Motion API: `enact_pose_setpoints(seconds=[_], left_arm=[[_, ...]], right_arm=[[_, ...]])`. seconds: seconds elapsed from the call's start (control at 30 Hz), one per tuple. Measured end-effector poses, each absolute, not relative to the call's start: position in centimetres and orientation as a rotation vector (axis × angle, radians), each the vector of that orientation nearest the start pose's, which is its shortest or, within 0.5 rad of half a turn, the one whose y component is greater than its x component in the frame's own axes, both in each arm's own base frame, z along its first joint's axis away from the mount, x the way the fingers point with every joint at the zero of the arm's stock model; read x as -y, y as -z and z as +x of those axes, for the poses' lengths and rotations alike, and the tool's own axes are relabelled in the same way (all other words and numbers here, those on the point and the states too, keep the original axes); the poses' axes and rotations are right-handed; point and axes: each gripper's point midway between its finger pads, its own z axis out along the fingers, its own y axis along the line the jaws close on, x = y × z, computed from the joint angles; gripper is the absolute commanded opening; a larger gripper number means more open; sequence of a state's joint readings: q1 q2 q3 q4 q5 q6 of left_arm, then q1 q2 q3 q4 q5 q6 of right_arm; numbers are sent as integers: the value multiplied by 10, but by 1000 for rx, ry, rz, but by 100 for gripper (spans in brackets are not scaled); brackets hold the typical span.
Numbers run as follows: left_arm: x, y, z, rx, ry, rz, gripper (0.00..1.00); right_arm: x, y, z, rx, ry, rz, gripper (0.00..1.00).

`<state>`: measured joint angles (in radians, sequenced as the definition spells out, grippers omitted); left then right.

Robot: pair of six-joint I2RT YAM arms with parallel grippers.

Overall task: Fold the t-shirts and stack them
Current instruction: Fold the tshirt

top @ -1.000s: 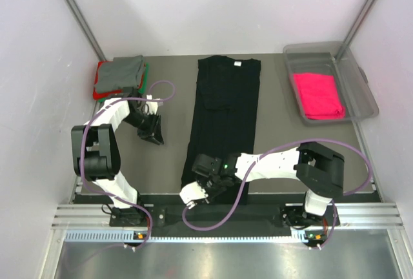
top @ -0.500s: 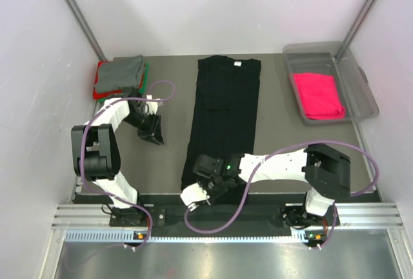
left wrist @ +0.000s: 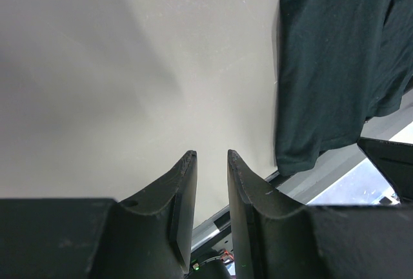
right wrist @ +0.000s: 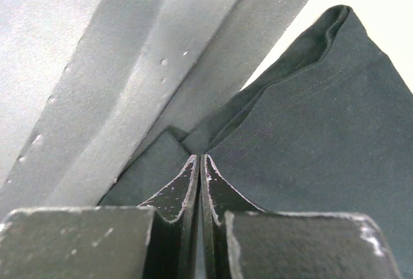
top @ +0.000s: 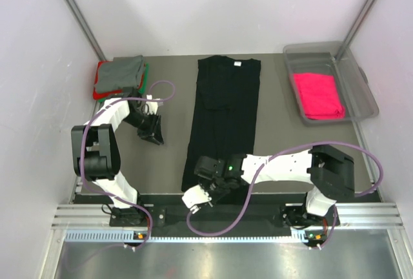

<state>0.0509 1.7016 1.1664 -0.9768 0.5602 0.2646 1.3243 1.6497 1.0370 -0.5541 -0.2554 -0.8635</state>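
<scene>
The black cloth t-shirt (top: 222, 117) lies flat as a long narrow strip on the grey-brown table top (top: 284, 130). Its long axis runs straight away from the arm bases, with the hem at the near edge and the white-labelled collar at the far end.

Nearest, the right gripper (right wrist: 200, 159) sits at the middle of the hem, just beside the ribbed metal rail (right wrist: 97, 66). Its jaws are pressed fully together, and the hem fold appears pinched at the tips. The right arm stretches low and leftward from its base to get there, so the whole length of the shirt lies ahead of it. Any fold would likely carry the hem up that axis toward the collar.

Further out, the left gripper (left wrist: 211, 156) hangs over bare table well left of the shirt's edge, jaws partly apart with nothing between them. Its arm is bent back on itself.

At the far left sits a folded grey t-shirt (top: 121, 71) over a red t-shirt (top: 100, 88) and a green t-shirt (top: 146, 72). At the far right a folded hot-pink t-shirt (top: 317, 95) lies in the clear rectangular plastic bin (top: 361, 79).
</scene>
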Motion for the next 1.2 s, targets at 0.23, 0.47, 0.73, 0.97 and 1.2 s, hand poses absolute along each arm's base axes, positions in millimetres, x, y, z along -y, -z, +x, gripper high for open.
enact_pose_setpoints(seconds=[0.23,0.47,0.73,0.97,1.2], left_arm=[[70,-71,273,-2869,807,332,31],[70,-72,273,-2869,806,332,31],[64,-69,274,-2883,746,330,36],[59,-63,274,-2910,696,273,47],[70,-50,269,-2913,780,113,50]], right_arm=[[-337,-48,70,-1191,-474,-2508,0],[-335,-49,68,-1176,-487,-2523,1],[-329,-53,59,-1172,-538,-2544,28],[-333,-74,72,-1179,-508,-2406,48],[-308,-106,190,-1725,-511,-1795,77]])
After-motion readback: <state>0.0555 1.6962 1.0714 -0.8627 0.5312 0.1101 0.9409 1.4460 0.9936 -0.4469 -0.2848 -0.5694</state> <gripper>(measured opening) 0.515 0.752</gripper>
